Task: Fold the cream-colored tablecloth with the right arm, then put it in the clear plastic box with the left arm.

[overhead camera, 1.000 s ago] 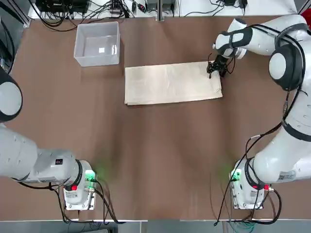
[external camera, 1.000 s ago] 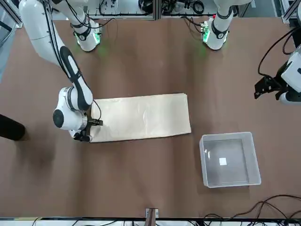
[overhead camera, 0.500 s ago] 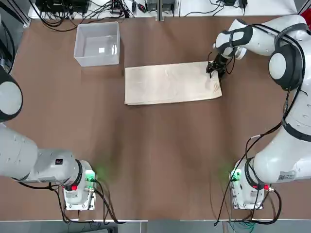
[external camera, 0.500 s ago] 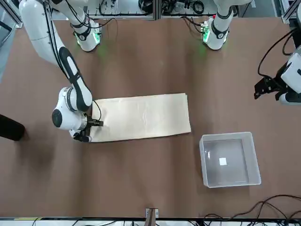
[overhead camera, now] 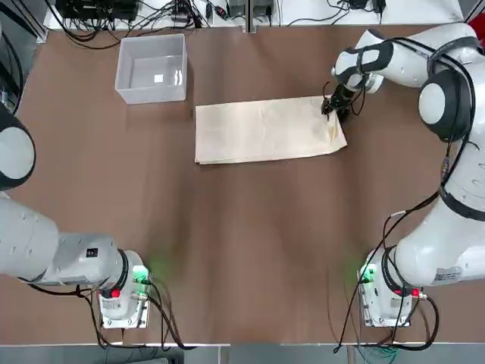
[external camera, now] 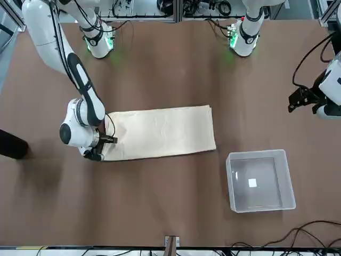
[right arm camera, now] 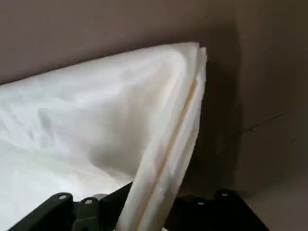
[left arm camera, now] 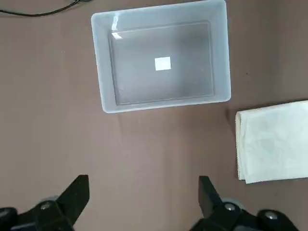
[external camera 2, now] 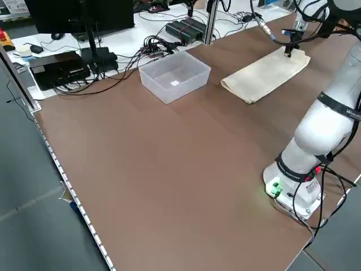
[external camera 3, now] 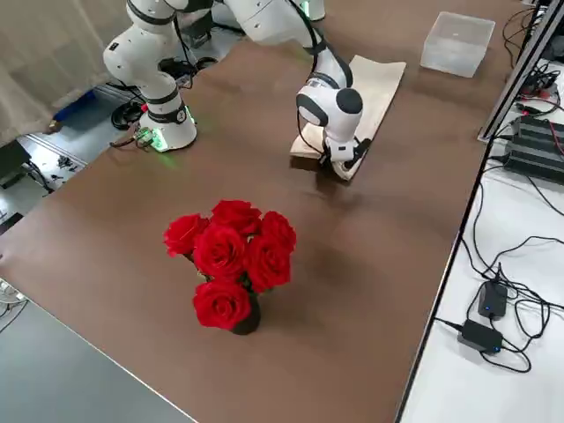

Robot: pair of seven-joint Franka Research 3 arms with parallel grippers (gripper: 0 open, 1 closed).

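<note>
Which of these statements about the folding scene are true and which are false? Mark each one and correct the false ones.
1. The right gripper is at the far right corner of the cream-colored tablecloth. True.
2. The tablecloth lies inside the clear plastic box. False: it lies on the table beside the box, which holds no cloth.
3. The left gripper hangs open, clear of the box. True.
4. A bunch of yellow tulips stands on the table. False: they are red roses.
</note>
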